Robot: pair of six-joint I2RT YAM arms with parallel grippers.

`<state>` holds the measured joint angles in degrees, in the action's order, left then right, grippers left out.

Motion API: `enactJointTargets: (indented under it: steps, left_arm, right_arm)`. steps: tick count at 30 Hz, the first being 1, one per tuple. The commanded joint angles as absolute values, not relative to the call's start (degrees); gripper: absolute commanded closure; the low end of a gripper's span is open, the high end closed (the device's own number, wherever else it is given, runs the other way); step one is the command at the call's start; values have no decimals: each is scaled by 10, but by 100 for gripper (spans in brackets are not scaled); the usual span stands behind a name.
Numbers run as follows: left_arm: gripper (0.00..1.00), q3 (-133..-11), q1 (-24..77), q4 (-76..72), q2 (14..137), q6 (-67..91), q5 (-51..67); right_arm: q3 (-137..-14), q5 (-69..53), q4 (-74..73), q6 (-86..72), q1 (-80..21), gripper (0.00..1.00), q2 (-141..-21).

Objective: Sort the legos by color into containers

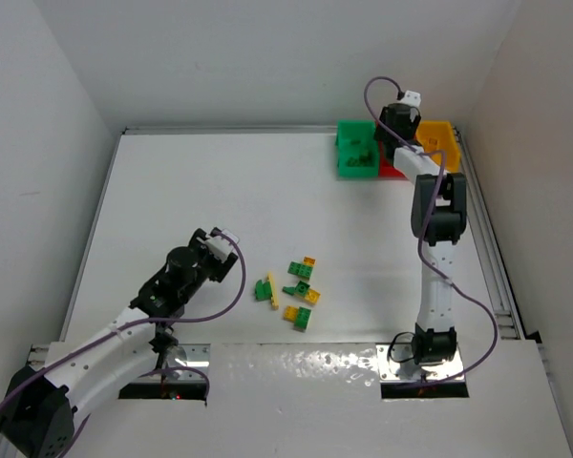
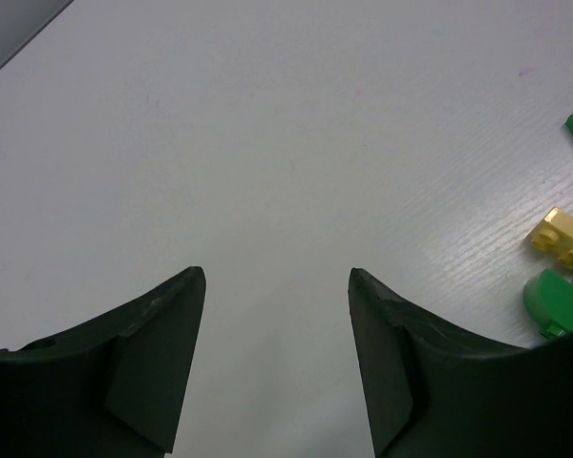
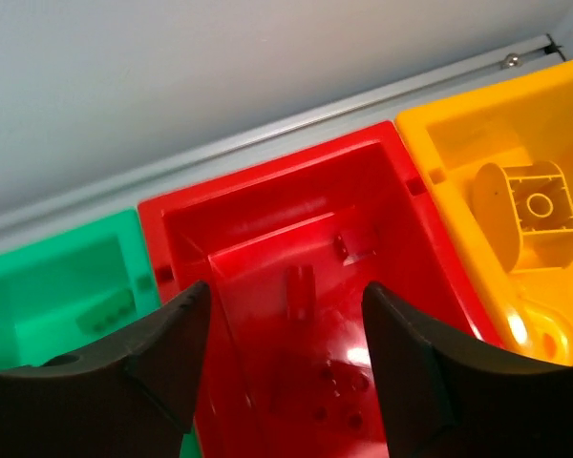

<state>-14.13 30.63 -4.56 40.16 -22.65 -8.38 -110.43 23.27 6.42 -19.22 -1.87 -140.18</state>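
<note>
Several loose green and yellow legos point(image 1: 296, 289) lie on the white table near the middle front. My left gripper point(image 1: 222, 239) is open and empty to their left; its wrist view point(image 2: 277, 277) shows bare table between the fingers, with a yellow lego point(image 2: 563, 237) and a green lego point(image 2: 554, 301) at the right edge. The green bin point(image 1: 356, 148), red bin point(image 3: 267, 172) and yellow bin point(image 1: 441, 143) stand joined at the back right. My right gripper point(image 3: 286, 291) is open and empty above the red bin, which holds a red lego point(image 3: 349, 391).
The green bin point(image 3: 38, 277) holds a green lego point(image 3: 105, 310), and the yellow bin point(image 3: 458, 134) holds a yellow piece point(image 3: 535, 205). The back wall and a metal rail point(image 3: 267, 134) run just behind the bins. White side walls enclose the table.
</note>
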Motion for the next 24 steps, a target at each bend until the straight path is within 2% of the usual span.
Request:
enactJointTargets:
  steps: [1, 7, 10, 11, 14, 15, 17, 20, 24]
  left_arm:
    - [40, -144, 299, -70, 391, -225, -76]
    - [40, -150, 300, -73, 388, -215, -68]
    - [40, -159, 303, -67, 389, -209, -56]
    - [40, -165, 306, -64, 391, -203, -56]
    - [40, -175, 309, -58, 392, -195, -62]
    - [40, -177, 313, -57, 390, -194, -65]
    - [40, -175, 316, -58, 386, -192, -69]
    - [40, -169, 321, -60, 374, -189, -70]
    - [40, -167, 330, -57, 362, -188, -76]
  right_arm:
    - [-1078, 174, 89, -152, -25, 36, -1320]
    - [-872, 94, 107, 3, -101, 32, -1161]
    - [-751, -23, 94, 88, -148, 30, -1070]
    - [-711, -120, 61, 124, -164, 30, -1032]
    - [-683, -226, -35, 137, -185, 31, -992]
    - [-677, -265, -60, 141, -203, 35, -978]
    - [-670, -258, -107, 159, -231, 39, -969]
    - [-631, -203, -166, 193, -305, 40, -955]
    - [-569, -199, -91, 113, -355, 39, -926]
